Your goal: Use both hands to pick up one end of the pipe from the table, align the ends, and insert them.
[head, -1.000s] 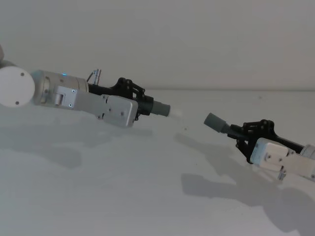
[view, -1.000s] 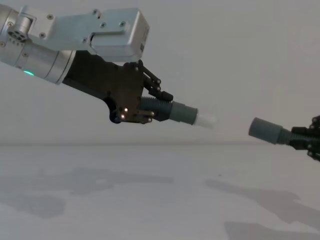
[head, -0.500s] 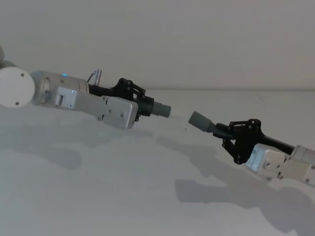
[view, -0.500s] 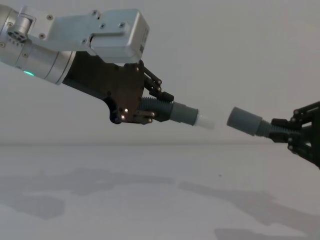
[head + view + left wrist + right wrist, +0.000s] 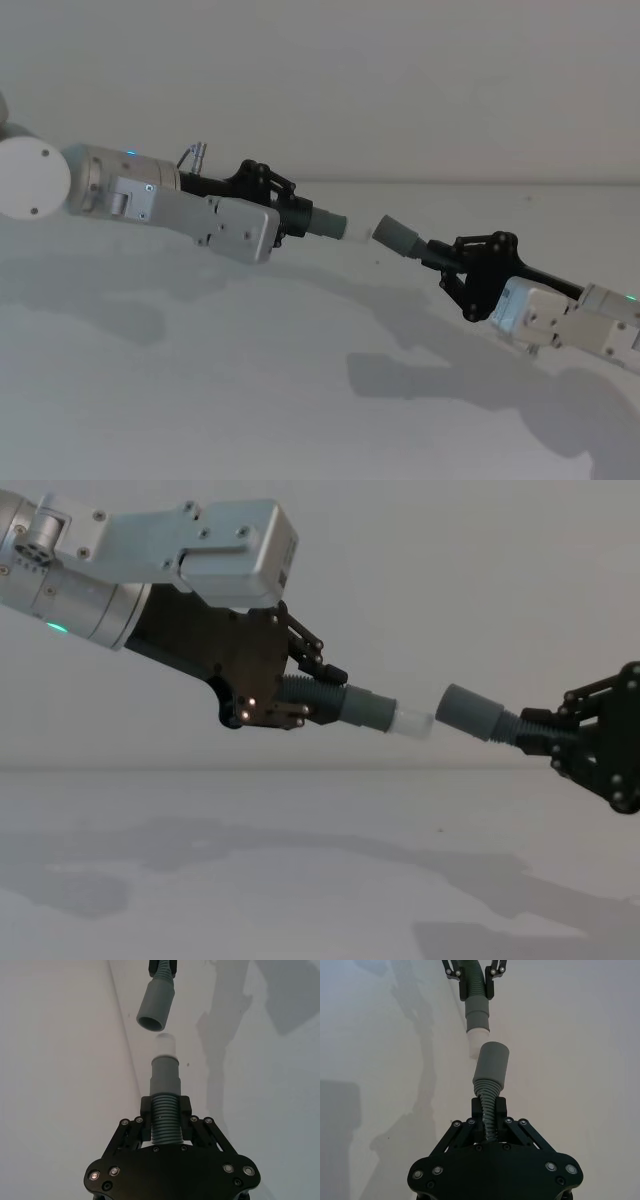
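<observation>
2 grippers, each clamped on a hose piece (image 5: pixel 165 1121), hung above the table (image 5: pixel 200 380); we had carried the right gripper (image 5: pixel 452 262) and its cuff (image 5: pixel 397 235) almost onto the left gripper (image 5: pixel 318 698) and its white tip (image 5: pixel 411 721), so insertion looked imminent.

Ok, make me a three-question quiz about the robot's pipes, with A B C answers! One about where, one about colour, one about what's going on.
1. Where is the grey cuff?
A. in a box
B. above the table, on the hose the right gripper holds
C. under a cloth

2. What colour is the tip of the left gripper's pipe?
A. white
B. red
C. green

3. Are tip and cuff joined?
A. pushed right in
B. no, a small gap shows
C. taped together

Answers: 1 B, the chest view shows it in the air. 2 A, it looks white. 3 B, the left wrist view shows the gap.
</observation>
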### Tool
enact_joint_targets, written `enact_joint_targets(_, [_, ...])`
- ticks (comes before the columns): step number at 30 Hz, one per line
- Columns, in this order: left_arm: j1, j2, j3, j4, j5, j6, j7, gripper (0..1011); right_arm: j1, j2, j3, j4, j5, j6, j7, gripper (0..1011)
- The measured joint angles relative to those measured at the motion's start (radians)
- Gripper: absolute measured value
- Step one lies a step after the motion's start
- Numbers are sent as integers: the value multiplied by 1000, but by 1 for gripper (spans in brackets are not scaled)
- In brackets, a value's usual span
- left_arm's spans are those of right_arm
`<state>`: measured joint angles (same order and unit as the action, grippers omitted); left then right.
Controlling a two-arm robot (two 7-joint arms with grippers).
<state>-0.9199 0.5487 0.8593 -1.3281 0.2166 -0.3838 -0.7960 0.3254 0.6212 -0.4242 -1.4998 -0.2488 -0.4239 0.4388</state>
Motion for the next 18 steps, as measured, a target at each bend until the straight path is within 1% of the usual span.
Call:
enact_joint_targets(9, [0, 0, 0, 0, 1, -1, 0, 305, 26, -7, -17, 26, -16, -8, 2, 119])
enact_joint_targets(18, [0, 0, 0, 0, 0, -1, 0, 305, 45, -5, -35, 48, -51, -25, -11, 119])
